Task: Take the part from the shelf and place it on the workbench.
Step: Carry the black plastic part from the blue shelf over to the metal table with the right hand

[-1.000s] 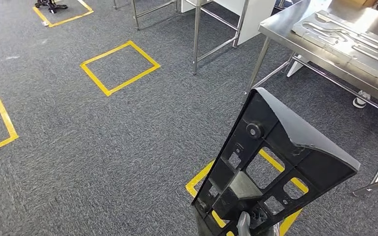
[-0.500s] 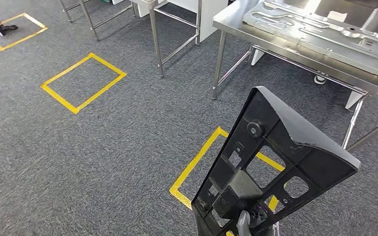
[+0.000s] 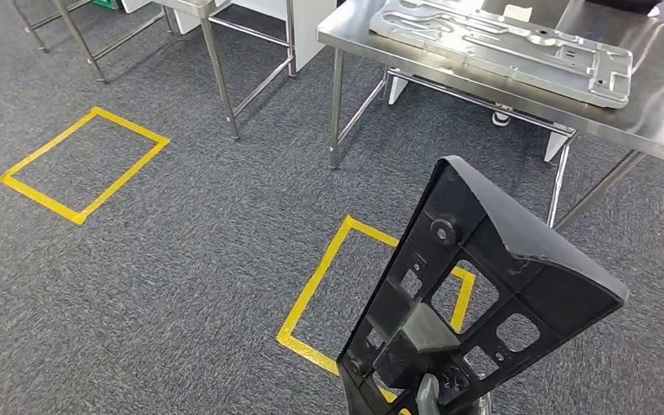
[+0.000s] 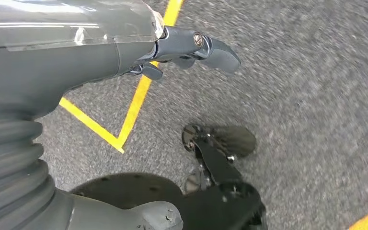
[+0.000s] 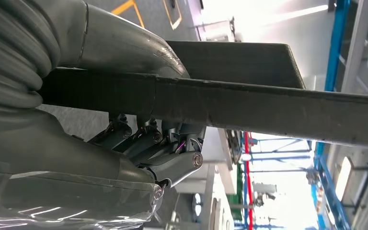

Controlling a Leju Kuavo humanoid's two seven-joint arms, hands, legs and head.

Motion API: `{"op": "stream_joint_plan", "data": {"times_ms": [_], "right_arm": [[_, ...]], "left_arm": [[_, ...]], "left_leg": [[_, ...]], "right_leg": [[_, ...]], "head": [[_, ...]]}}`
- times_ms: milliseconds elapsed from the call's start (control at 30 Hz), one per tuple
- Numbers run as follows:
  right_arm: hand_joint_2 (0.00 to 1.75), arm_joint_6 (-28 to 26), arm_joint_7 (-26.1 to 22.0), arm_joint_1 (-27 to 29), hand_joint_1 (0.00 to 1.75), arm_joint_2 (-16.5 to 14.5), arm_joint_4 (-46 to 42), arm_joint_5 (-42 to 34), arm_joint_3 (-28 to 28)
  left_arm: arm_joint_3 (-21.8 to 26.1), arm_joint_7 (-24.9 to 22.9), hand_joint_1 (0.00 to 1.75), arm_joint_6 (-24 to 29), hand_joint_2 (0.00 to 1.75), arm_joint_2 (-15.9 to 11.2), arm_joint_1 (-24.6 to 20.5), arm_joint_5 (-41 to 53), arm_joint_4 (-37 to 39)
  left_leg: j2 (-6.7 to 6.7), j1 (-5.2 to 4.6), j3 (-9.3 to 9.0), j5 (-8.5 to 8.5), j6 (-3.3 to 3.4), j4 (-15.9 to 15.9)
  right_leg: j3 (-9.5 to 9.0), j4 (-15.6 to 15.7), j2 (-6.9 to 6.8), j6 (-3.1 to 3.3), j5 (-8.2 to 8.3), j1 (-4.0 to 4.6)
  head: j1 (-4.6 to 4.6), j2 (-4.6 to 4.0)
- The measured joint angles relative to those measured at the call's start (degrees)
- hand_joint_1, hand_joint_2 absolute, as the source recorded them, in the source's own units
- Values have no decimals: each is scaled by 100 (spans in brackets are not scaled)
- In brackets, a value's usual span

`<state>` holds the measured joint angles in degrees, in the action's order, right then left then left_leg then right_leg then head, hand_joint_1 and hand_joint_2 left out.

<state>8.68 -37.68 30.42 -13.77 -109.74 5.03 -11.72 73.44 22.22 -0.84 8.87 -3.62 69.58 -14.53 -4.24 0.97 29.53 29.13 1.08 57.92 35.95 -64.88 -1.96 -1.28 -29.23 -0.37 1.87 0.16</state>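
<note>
The part (image 3: pixel 484 285) is a flat black plastic panel with ribs and several cut-outs, standing tilted low in the head view. My right hand (image 3: pixel 428 396) holds its lower end; in the right wrist view its fingers (image 5: pixel 163 143) wrap the part's edge (image 5: pixel 268 108). The steel workbench (image 3: pixel 657 121) is ahead to the right, apart from the part, and a grey metal fixture plate (image 3: pixel 501 39) lies on it. My left hand (image 4: pixel 187 48) hangs over the carpet, fingers loosely spread and holding nothing.
Grey carpet carries yellow tape squares, one just ahead (image 3: pixel 311 294) and one to the left (image 3: pixel 82 164). A second steel table frame (image 3: pixel 216 69) stands at the back left. The workbench's legs (image 3: pixel 335 112) and crossbar are between me and its far side.
The whole view has shifted: the camera turned, so the workbench and floor markings slid left and the bench shows more fully. The part stays in my right hand, at the same place in view.
</note>
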Motion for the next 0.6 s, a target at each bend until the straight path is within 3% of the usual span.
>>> {"op": "stream_joint_plan", "data": {"times_ms": [67,100,167,200,267,300,367,400,433,500,533,600], "right_arm": [[175,3,0,-3,175,-1,4,7,-3],[175,5,0,-2,175,0,7,11,-4],[175,9,0,11,175,-1,11,20,-6],[175,10,0,20,175,-1,13,29,-8],[175,5,0,18,175,-2,26,77,-20],[175,-3,0,13,175,-2,37,117,-27],[175,-27,1,6,175,-2,64,198,-44],[175,-35,1,7,175,-2,76,226,-50],[175,-41,1,8,175,-2,87,249,-56],[175,-61,0,10,175,-2,100,284,-76],[175,-83,0,10,175,-2,103,296,-91],[175,-126,0,13,175,2,107,308,-122]], "left_arm": [[0,-2,0,-1,175,8,-6,1,1],[0,-5,0,-1,175,12,-10,1,2],[0,-10,0,-2,175,14,-23,1,2],[0,-13,0,-3,175,15,-27,1,2],[-1,-18,0,-6,175,16,-32,4,2],[-1,-23,0,-9,175,16,-29,7,2],[-1,-36,0,-17,175,16,-11,15,2],[-1,-40,0,-20,175,16,1,17,2],[-1,-43,0,-25,175,15,10,19,2],[0,-45,0,-37,175,10,18,22,2],[-1,-45,0,-45,175,8,15,24,2],[-1,-53,0,-56,175,4,7,27,2]], "left_leg": [[-103,-19,-49,46,-52,0],[-156,-27,-68,64,-80,-5],[-264,-38,-110,93,-136,-28],[-210,-36,-119,136,-163,2],[77,-21,26,384,-204,381],[251,-10,193,567,-216,748],[372,-2,589,821,-237,1485],[380,0,693,784,-245,1618],[381,4,692,627,-249,1519],[392,16,442,163,-237,823],[403,13,309,19,-219,476],[425,-1,198,-43,-161,171]], "right_leg": [[-288,568,-234,86,175,68],[-321,659,-285,119,169,98],[-315,689,-143,169,182,92],[-329,721,-80,199,199,67],[-370,781,28,264,232,16],[-378,786,70,286,231,16],[-391,777,172,314,211,19],[-404,769,222,315,195,20],[-423,757,267,309,174,19],[-466,712,327,270,114,13],[-472,671,345,239,78,21],[-454,620,364,177,38,40]], "head": [[-2,-1],[-2,0],[1,0],[-3,1],[-30,0],[-44,0],[-61,1],[-62,1],[-62,1],[-67,0],[-75,-1],[-84,-1]]}}
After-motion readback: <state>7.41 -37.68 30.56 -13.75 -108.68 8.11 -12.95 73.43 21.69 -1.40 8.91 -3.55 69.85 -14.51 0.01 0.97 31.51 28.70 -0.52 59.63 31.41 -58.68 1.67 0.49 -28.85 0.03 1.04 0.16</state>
